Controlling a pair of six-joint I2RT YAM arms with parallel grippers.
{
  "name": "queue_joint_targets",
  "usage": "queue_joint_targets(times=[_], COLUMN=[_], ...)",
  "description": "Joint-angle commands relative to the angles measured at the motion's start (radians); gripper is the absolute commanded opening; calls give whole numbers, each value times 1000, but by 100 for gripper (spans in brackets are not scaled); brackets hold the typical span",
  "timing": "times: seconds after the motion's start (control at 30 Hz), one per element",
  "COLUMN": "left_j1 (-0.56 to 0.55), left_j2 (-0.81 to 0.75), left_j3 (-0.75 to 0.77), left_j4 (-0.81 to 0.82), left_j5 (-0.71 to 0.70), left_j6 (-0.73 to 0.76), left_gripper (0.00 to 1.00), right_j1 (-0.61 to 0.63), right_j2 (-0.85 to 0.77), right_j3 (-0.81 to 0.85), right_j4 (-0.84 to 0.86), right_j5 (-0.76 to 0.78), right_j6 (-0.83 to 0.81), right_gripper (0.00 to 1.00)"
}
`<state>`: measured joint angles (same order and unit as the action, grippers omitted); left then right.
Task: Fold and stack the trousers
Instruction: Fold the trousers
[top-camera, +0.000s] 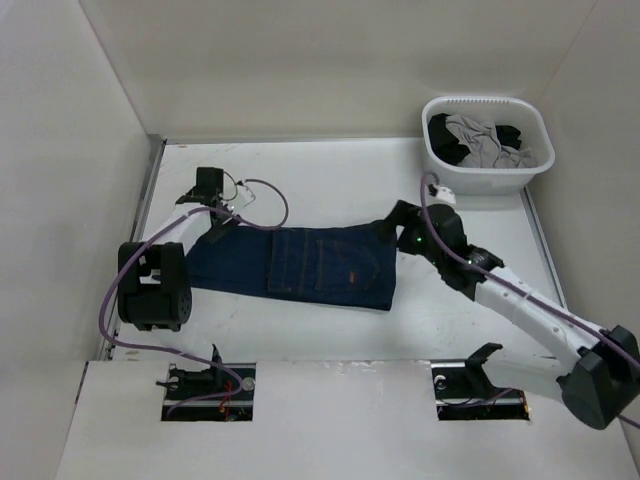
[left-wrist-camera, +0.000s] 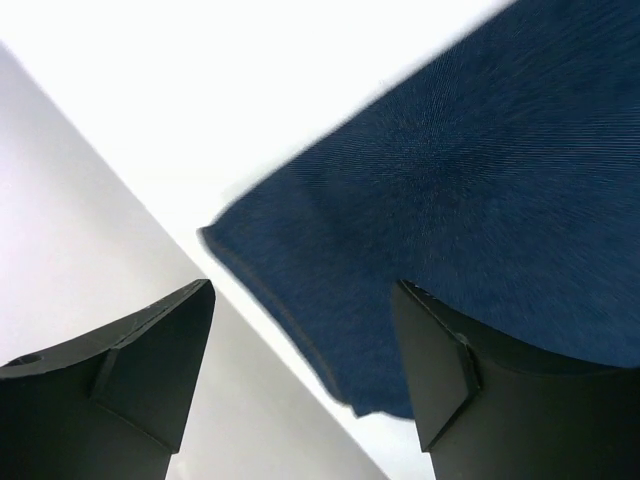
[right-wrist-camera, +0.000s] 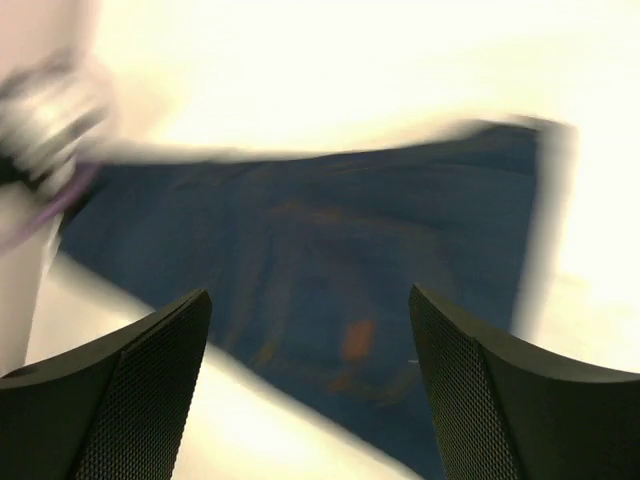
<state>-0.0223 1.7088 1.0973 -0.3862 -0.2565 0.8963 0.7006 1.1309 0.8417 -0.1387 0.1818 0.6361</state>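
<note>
Currently: jeans (top-camera: 300, 262), dark blue, one pair, folded into long flat rectangle, lying mid-bench (top-camera: 330, 180) between both arms; small orange mark toward right end. Next, left jaws: released, spread wide, hovering at left corner of jeans; one finger (left-wrist-camera: 470, 380) above denim, other finger (left-wrist-camera: 130, 370) off edge; nothing gripped. Then right jaws: released, wide apart above right end of jeans, view blurred, nothing gripped. Basket (top-camera: 487, 175), white, far right corner, holding grey and black clothes (top-camera: 480, 140).

Top view looks down; wrist views closely share trousers (top-camera: 300, 265)
</note>
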Motion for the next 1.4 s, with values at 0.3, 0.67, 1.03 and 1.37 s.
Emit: queue_joint_targets(times=[0.3, 0.67, 1.03, 1.37], left_j1=[75, 155, -27, 5], left_j2=[-120, -130, -64, -92], left_j3=[7, -10, 21, 23], left_j4=[-66, -71, -79, -79], left_j5=[7, 13, 19, 26], left_j6=[-72, -123, -189, -188], left_gripper=[70, 71, 70, 70], right_j1=[-257, -486, -418, -16], right_j2=[345, 109, 166, 550], right_j3=[-122, -101, 643, 862], right_j4=[96, -186, -878, -855], right_j5=[-248, -280, -90, -18], right_j6=[217, 134, -306, -159], right_gripper=[96, 0, 0, 0])
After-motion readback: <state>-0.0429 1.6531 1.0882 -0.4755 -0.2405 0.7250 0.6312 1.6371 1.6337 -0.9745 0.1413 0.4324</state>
